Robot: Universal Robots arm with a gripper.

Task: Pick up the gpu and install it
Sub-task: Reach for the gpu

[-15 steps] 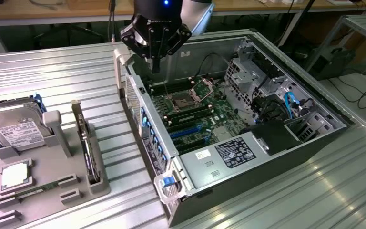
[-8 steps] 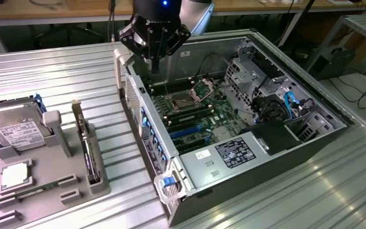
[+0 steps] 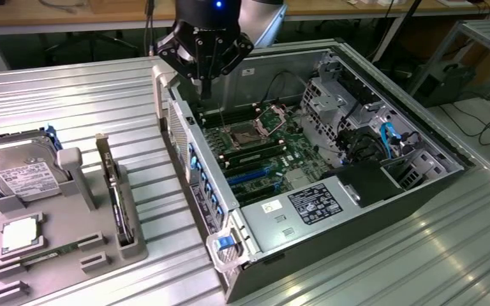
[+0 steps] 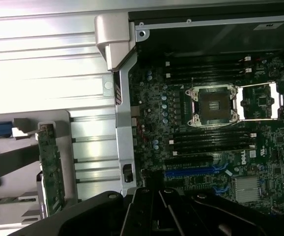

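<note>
A ribbed metal table (image 3: 74, 95) bore an open computer case (image 3: 313, 204). On the exterior view's left, a grey holder (image 3: 66, 268) kept the gpu (image 3: 115, 197) on edge, long axis parallel to the case wall. The gripper (image 3: 204, 80), shut and empty, hung over the case rim, well apart from the card.

shiny ribbed metal table (image 3: 100, 108), matt plastic holder (image 3: 58, 280), gpu (image 3: 119, 204) with pale metal bracket

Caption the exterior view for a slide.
Shut black gripper hangs above the open grey computer case; the thin dark gpu card stands upright in the grey holder tray.
</note>
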